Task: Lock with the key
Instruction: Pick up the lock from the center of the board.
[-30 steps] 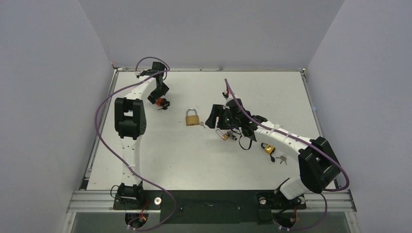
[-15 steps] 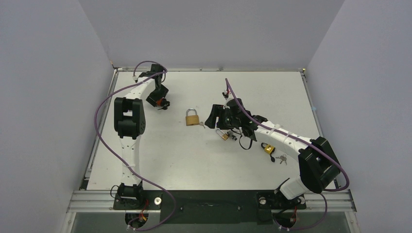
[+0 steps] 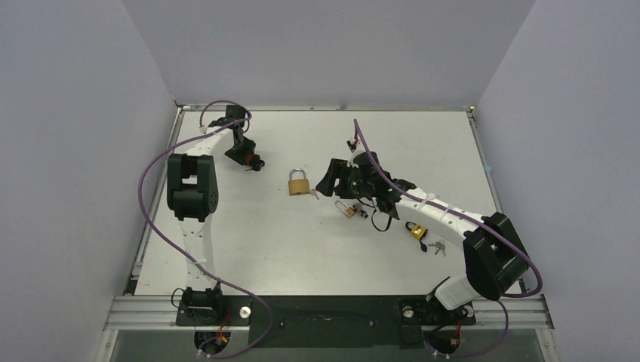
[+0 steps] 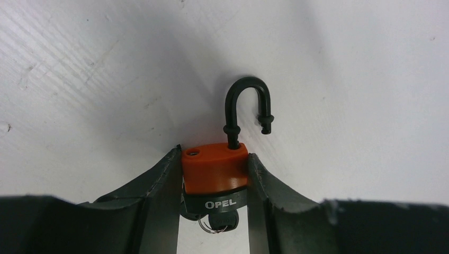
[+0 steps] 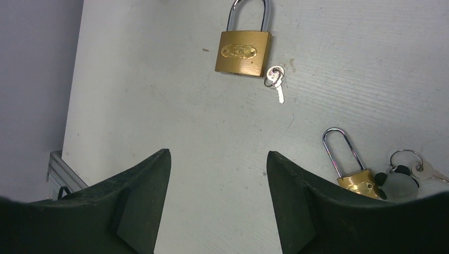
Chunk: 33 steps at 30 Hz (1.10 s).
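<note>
At far left, the left gripper (image 4: 213, 156) pinches the orange plastic-bodied padlock (image 4: 214, 172), its black shackle (image 4: 248, 82) open, while the right gripper (image 5: 218, 159) gapes empty; pressing the shackle home could twist it loose.

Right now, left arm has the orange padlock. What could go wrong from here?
1. The black shackle is open, its free end turned away from the hole in the orange padlock; pressing down now likely won't latch.
2. The key sits low between the fingers of the left gripper, leaving the right gripper little room to grasp it.
3. It is open close to the large brass padlock and the small brass padlock; a low crossing could knock them.
</note>
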Tool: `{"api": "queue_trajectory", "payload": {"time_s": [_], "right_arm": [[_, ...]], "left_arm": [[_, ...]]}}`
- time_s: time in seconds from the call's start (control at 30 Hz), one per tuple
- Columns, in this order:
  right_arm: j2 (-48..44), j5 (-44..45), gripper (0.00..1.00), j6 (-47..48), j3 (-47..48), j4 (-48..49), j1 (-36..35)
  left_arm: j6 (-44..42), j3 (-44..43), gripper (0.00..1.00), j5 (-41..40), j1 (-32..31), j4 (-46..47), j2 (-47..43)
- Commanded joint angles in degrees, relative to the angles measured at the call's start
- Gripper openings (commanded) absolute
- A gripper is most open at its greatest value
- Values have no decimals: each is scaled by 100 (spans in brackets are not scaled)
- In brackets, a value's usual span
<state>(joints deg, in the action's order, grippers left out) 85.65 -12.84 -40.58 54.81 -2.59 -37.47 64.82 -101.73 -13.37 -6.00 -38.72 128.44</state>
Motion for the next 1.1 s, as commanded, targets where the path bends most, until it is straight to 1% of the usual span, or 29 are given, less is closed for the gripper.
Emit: {"api": "queue_trajectory", "payload": {"time_s": [0.0,0.03,0.07,0.17,0.27,0.37,0.53,0.67,0.73,0.83,0.97,1.07], "right_arm": [[-288,290,64,6,264,413,-37],[-310,403,65,57,310,392,-61],[-324,484,66,84,388,406,-120],[-337,740,69,213,564,432,-265],[-337,1140,71,324,759,548,-485],[-346,1520,71,343,883,704,-592],[-391,1869,72,432,1017,922,-687],[-509,2219,72,576,1107,939,-748],[-558,2349,72,670,1189,862,-783],[-746,2512,72,736,1126,955,-848],[-940,2693,71,768,992,1113,-923],[-923,2739,71,821,1056,1094,-969]], "left_arm": [[17,876,0,850,-7,663,-792],[11,1025,0,913,-11,890,-1099],[-7,1327,0,1103,-13,1032,-1263],[81,1853,0,1576,-83,1578,-2040],[267,2316,0,1839,-273,1859,-2600],[453,2612,0,2006,-441,2064,-3239],[608,2691,0,2142,-777,2188,-4008],[843,2781,0,2420,-1012,2490,-4335],[893,2704,0,2509,-1144,2497,-4411],[981,2641,0,2528,-1433,2517,-4516],[1173,2651,0,2568,-1656,2642,-4575],[1276,2588,0,2576,-1773,2748,-4587]]}}
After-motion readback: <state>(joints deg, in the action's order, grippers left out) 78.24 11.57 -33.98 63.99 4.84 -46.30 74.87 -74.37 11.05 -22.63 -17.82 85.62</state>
